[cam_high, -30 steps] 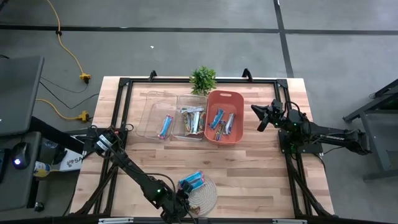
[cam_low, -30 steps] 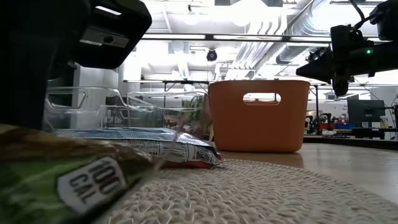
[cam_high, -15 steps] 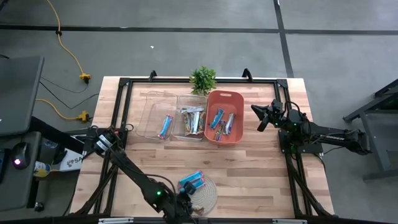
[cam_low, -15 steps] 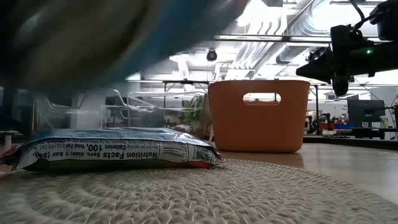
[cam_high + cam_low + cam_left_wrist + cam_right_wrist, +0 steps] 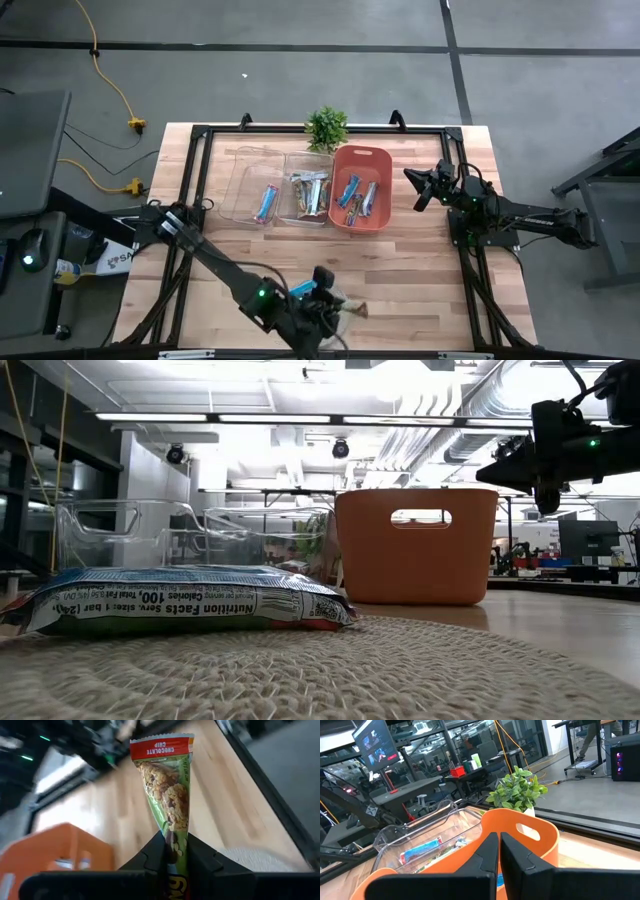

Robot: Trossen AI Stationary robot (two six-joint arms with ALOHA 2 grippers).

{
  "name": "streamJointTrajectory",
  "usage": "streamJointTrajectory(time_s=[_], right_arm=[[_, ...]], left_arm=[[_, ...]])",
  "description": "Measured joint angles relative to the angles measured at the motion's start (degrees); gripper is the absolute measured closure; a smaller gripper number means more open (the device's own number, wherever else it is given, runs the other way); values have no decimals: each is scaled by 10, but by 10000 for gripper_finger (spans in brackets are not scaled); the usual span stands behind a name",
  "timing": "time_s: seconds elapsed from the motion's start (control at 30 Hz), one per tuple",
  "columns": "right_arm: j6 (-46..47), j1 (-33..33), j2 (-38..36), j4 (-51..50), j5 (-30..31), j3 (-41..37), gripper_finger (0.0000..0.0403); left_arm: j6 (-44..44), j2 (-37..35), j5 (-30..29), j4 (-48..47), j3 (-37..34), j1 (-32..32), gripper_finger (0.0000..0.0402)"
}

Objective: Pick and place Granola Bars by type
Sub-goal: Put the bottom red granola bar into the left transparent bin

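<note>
My left gripper (image 5: 176, 851) hangs over the table's near edge by the round woven mat (image 5: 400, 670), shut on a green chocolate-chip granola bar (image 5: 167, 785). In the high view that bar (image 5: 353, 311) sticks out of the gripper (image 5: 335, 309) toward the table's right. A blue bar (image 5: 190, 600) lies flat on the mat. More bars lie in two clear bins (image 5: 255, 185) (image 5: 308, 190) and an orange bin (image 5: 362, 190) at the far side. My right gripper (image 5: 420, 188) waits shut at the right, beside the orange bin, touching nothing. My left gripper pinches the green bar between its two fingers (image 5: 155, 855) at one end of the wrapper (image 5: 175, 837). The fingers lie along the bar, whose other end (image 5: 161, 745) points straight out ahead of them. The bar is lifted clear of the mat and the table.
A small potted plant (image 5: 326, 128) stands at the far edge behind the bins. Bare wooden table (image 5: 420, 270) lies between the mat and the bins. My right arm (image 5: 540, 455) hangs above the table's right side.
My left gripper has risen from the mat and swung toward the table's right, tipping its fingers up nearer to level. The green bar, which lay on the mat in front of the low camera, has gone up with it, clear of the mat. The blue bar has stayed put.
</note>
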Motion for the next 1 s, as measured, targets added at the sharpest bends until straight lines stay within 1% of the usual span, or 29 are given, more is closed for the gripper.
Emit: streamJointTrajectory(time_s=[0.2, 0.4, 0.43, 0.5, 0.57, 0.83, 0.93, 1.0], right_arm=[[0, 0, 0, 0, 0, 0, 402], [0, 0, 0, 0, 0, 0, 402], [0, 0, 0, 0, 0, 0, 402], [0, 0, 0, 0, 0, 0, 402], [0, 0, 0, 0, 0, 0, 402], [0, 0, 0, 0, 0, 0, 402], [0, 0, 0, 0, 0, 0, 402], [0, 0, 0, 0, 0, 0, 402]], left_arm=[[0, 0, -23, -42, 128, 32, 351], [0, -1, -15, -50, 238, 68, 351], [0, -2, -13, -42, 246, 74, 351], [3, -19, -11, -5, 234, 87, 351], [5, -31, -15, 6, 233, 103, 351], [13, -100, -122, 3, 233, 183, 351], [2, -131, -188, -20, 233, 210, 351], [-19, -151, -250, -54, 233, 226, 351]])
